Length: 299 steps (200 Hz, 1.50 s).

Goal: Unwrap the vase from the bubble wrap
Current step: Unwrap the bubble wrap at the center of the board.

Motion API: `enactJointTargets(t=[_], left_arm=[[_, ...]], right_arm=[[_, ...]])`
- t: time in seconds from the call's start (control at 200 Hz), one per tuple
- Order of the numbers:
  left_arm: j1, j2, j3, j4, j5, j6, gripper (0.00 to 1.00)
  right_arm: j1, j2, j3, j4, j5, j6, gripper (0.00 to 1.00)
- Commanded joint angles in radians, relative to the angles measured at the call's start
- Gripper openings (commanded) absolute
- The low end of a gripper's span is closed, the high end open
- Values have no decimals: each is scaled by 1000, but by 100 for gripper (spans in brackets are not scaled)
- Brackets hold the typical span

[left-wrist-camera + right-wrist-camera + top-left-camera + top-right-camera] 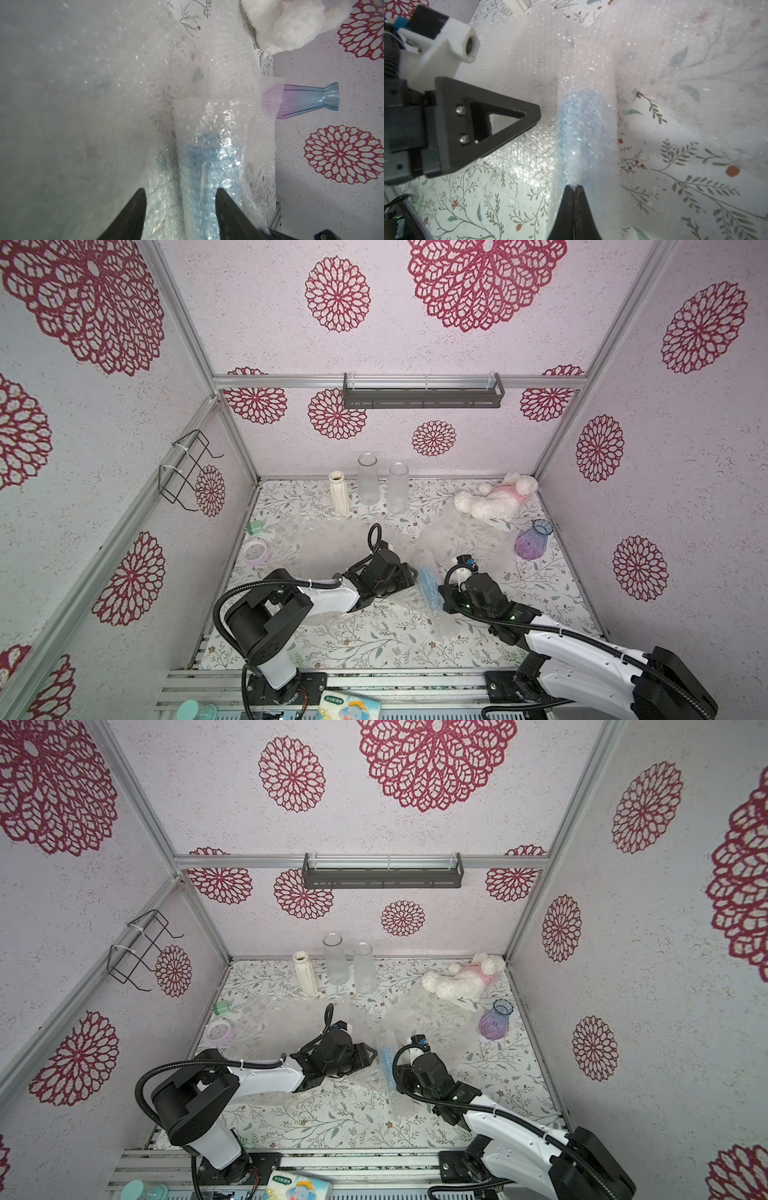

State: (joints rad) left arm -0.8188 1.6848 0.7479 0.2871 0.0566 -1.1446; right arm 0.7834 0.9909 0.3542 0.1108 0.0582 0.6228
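Note:
A blue vase (pixel 428 585) lies on the table's middle, rolled inside clear bubble wrap (pixel 207 133); only its blue tint shows through. My left gripper (pixel 180 193) is open, its dark fingers standing apart just to the left of the wrapped bundle. From the opposite side, my right gripper (pixel 574 187) is shut on a fold of the bubble wrap at the bundle's edge. In both top views the two grippers face each other across the bundle (pixel 387 1060). One left finger (pixel 500 118) shows in the right wrist view, just short of the wrap.
Loose bubble wrap sheets (pixel 316 539) spread behind the arms. A cream ribbed vase (pixel 340 497) and two clear glass cylinders (pixel 368 483) stand at the back. A purple-blue vase (pixel 533 539) and white plush toy (pixel 494 499) are back right. A pink round container (pixel 257 551) sits left.

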Motion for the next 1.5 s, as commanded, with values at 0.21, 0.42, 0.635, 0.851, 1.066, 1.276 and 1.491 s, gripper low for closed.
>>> enactJointTargets(t=[0.21, 0.42, 0.635, 0.851, 1.066, 1.276, 1.491], left_arm=[[-2, 66, 5, 187, 63, -36, 48], [-13, 61, 4, 187, 63, -55, 32], [-28, 44, 20, 181, 58, -57, 3], [-37, -3, 28, 145, 59, -52, 0], [-39, -75, 58, 55, 46, -15, 0], [-39, -68, 104, 31, 64, -3, 0], [-37, -48, 178, -70, 64, 38, 0]], right_arm=[[-1, -3, 2, 32, 19, 10, 0], [-1, 0, 3, 35, 23, 10, 0], [-1, -5, -3, 32, 26, 12, 0], [-1, 1, -5, 31, 32, 0, 0], [-1, 8, -7, 48, 34, -21, 0], [-1, 10, 7, 61, 11, -48, 2], [-1, -48, 17, 21, 39, -93, 34]])
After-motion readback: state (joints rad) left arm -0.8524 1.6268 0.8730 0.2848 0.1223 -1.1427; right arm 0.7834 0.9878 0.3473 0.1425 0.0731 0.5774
